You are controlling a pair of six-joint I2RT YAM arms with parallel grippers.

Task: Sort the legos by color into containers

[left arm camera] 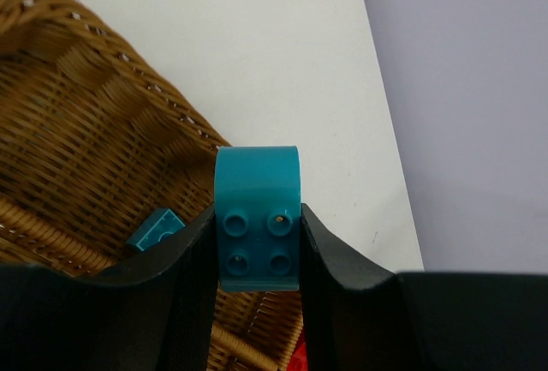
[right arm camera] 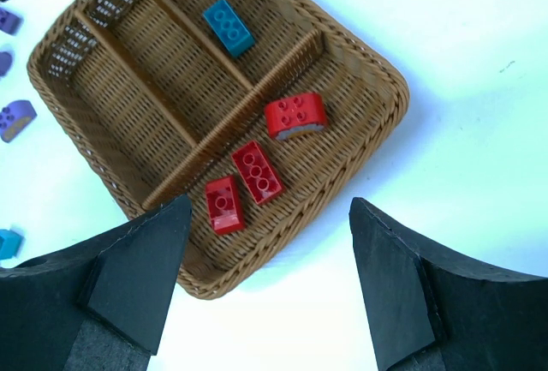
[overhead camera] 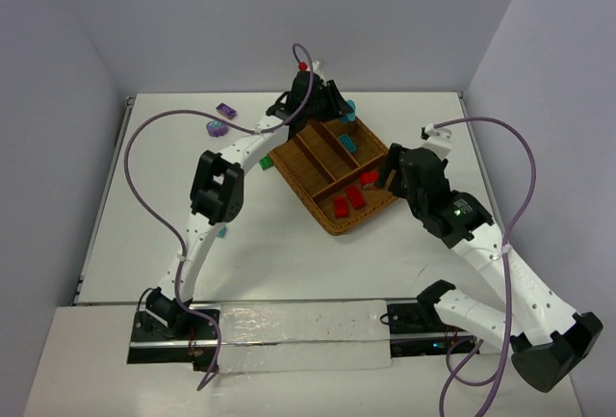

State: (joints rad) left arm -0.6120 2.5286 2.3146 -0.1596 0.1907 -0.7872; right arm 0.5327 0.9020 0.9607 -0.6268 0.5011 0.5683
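The left hand [left arm camera: 257, 213] is clenched on a rounded teal brick [left arm camera: 257, 184], studs facing the wrist camera, above the far rim of a wicker tray [right arm camera: 342, 150] on a white table [overhead camera: 289, 268]. The right hand [right arm camera: 270, 217] hangs released over the tray's near side, nothing between its fingers.

Three red bricks lie in the crosswise compartment: one rounded [right arm camera: 294, 115] and two rectangular, [right arm camera: 257, 171] and [right arm camera: 223, 204]. A single teal brick [right arm camera: 228, 26] lies in an outer long compartment; the other two long compartments show only wicker.

On the table beyond the tray's left side lie three purple bricks, [overhead camera: 226, 110] and [overhead camera: 217, 129]. A green brick [overhead camera: 266, 162] sits just beside the tray's left edge, partly hidden by the left arm. Another teal brick [right arm camera: 7, 242] lies on the table, apart from the tray.
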